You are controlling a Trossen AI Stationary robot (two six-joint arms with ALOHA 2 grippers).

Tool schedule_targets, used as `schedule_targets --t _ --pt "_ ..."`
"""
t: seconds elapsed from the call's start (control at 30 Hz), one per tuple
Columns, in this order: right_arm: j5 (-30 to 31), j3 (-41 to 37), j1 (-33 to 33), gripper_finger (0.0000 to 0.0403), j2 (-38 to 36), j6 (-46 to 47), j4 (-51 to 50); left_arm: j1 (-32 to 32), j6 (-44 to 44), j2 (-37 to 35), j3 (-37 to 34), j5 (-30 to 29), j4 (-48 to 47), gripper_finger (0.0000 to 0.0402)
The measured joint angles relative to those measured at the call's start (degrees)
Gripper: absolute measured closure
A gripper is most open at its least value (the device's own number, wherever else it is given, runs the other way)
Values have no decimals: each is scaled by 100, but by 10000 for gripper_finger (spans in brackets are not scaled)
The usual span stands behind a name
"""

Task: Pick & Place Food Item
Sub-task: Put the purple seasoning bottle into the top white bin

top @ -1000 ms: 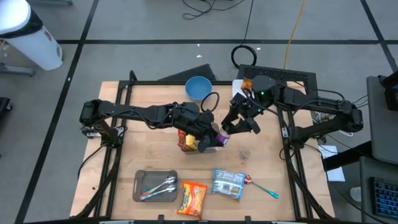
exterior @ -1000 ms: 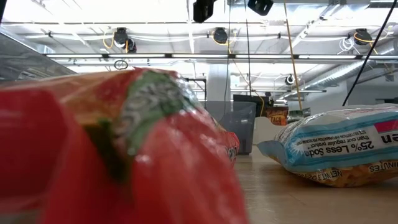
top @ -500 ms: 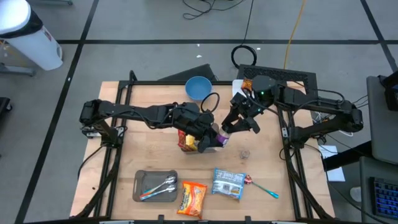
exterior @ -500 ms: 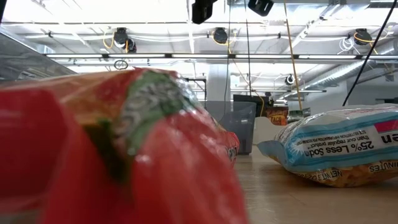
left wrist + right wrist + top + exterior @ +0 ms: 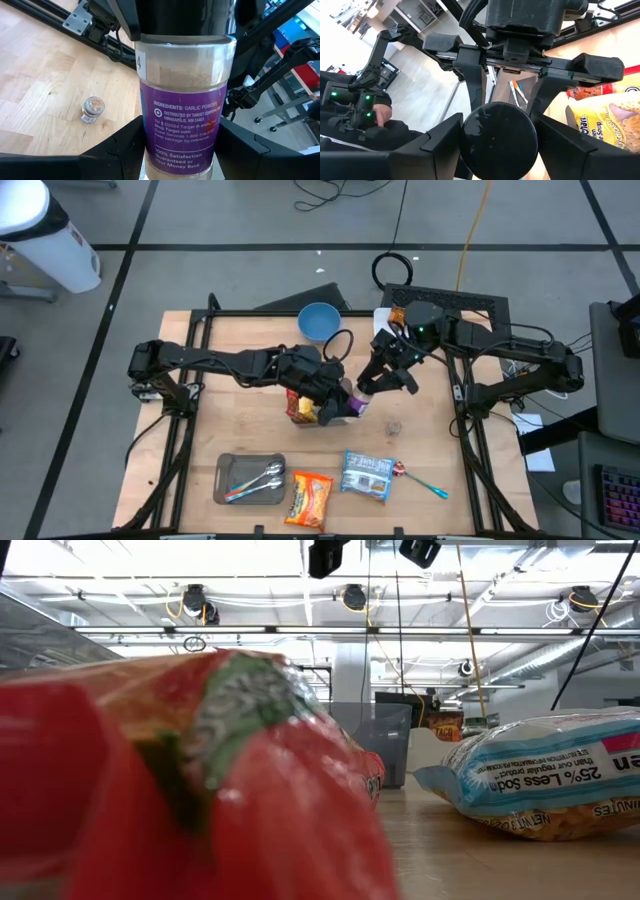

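My left claw (image 5: 180, 150) grips one purple-labelled clear garlic powder jar (image 5: 186, 107) above the middle of the wooden counter (image 5: 240, 440), while my right claw (image 5: 497, 145) brackets its black lid (image 5: 500, 137), fingers just beside it. The counter holds two snack bags, one blue bowl (image 5: 318, 321), one metal tray (image 5: 250, 479) and one small spice jar (image 5: 92, 109). Grey floor surrounds it.

"INGREDIENTS: GARLIC POWDER" and "100% Satisfaction" are read on the purple-labelled spice jar (image 5: 185, 115); "25% Less Sodium" is printed on the blue packet (image 5: 550, 785).
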Motion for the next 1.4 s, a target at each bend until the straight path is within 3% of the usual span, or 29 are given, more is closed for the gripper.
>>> schedule_targets --t 1.13,1.4 --pt "-189 0 -2 204 0 -189 -217 4 -90 3 0 127 -8 190" --pt "-269 -5 2 204 0 -174 -271 98 -434 3 0 570 22 146"
